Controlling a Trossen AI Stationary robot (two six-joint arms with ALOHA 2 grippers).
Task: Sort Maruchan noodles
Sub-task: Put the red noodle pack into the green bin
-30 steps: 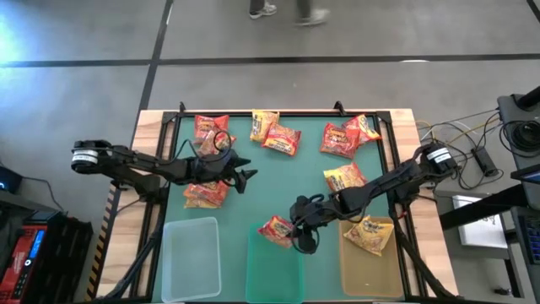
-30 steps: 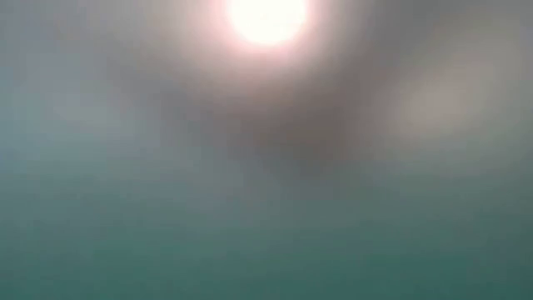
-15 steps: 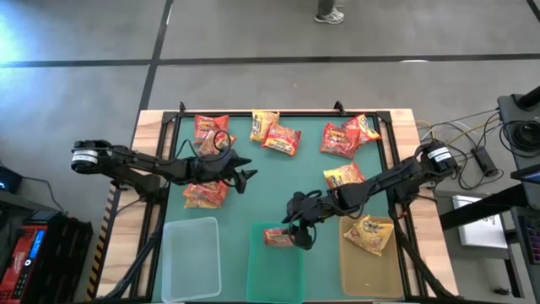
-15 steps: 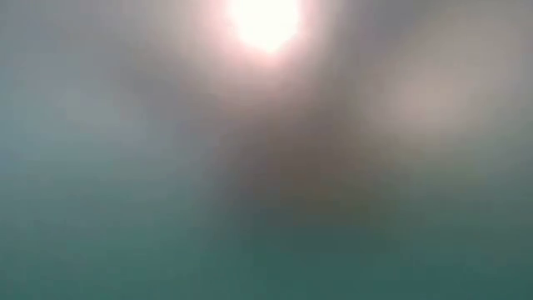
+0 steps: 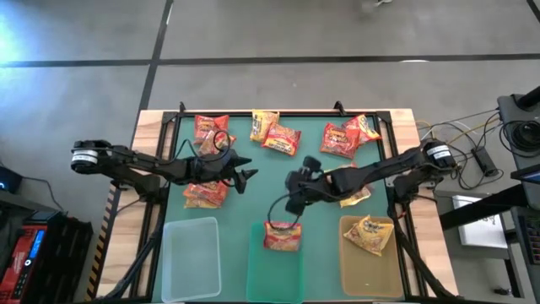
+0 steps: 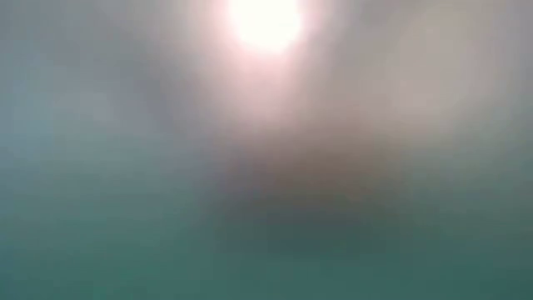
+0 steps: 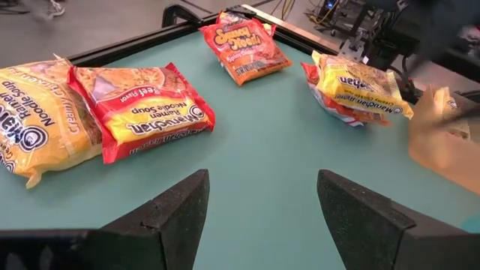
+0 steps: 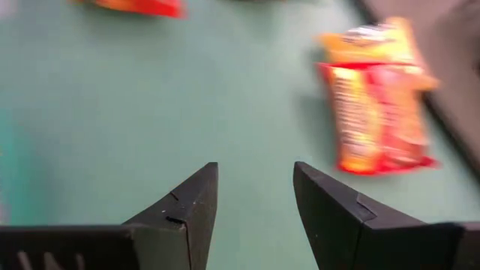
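One red noodle packet [image 5: 282, 237] lies in the green bin [image 5: 274, 270]. The right gripper [image 5: 294, 203], empty and open over the mat behind that bin, should pick another packet next.

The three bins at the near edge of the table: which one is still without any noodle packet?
The clear bin, the one on the left arm's side. The green bin in the middle holds a red packet, and the amber bin holds a yellow packet.
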